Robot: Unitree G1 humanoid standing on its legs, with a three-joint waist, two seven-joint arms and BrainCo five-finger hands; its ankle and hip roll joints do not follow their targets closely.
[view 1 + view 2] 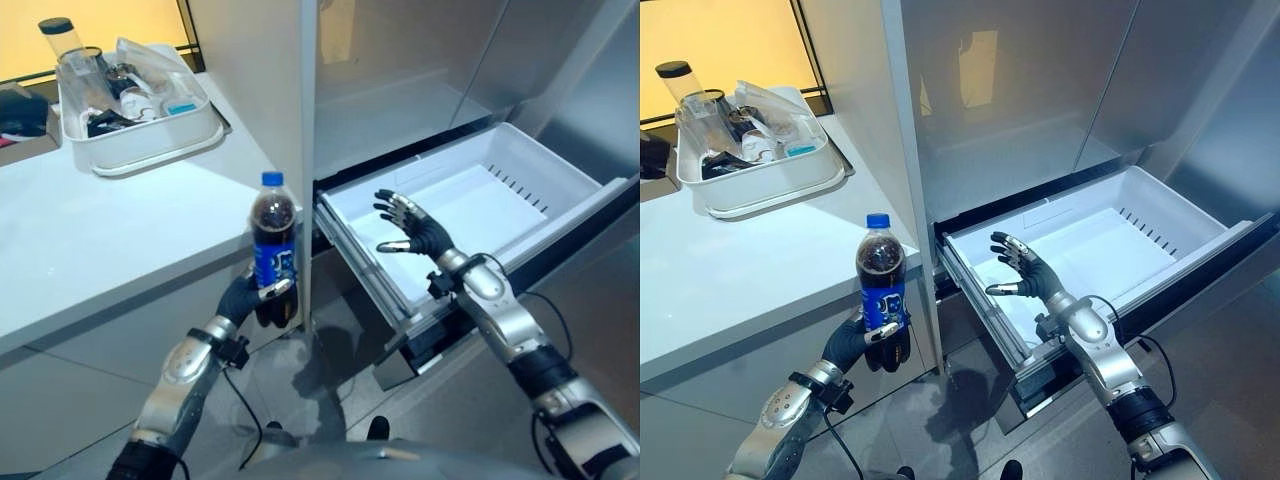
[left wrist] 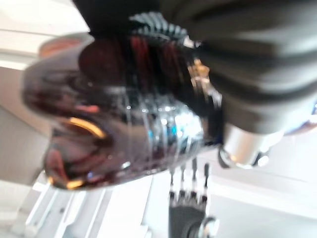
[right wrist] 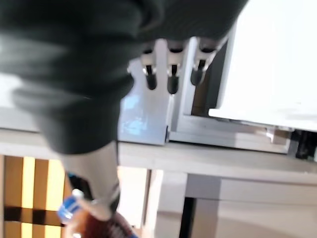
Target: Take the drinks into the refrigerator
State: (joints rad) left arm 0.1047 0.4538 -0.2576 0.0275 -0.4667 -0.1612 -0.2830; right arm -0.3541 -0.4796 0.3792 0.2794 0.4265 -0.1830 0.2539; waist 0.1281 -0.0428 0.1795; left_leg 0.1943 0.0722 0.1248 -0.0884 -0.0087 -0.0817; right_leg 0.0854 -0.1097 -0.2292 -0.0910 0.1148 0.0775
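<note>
Left robot hand [image 1: 262, 297] around upright bottle [image 1: 273, 236] (right spread)

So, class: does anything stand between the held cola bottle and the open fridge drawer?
Only the right hand, open above the drawer. The left hand holds the cola bottle upright beside it.

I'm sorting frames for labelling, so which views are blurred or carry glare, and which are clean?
Left eye view: clean, with the cola bottle in the left hand and the right hand over the open drawer all clear. Left wrist view: the bottle is out of focus, with bright glints on it. Right wrist view: soft, motion-blurred, the dark cover smeared.
</note>
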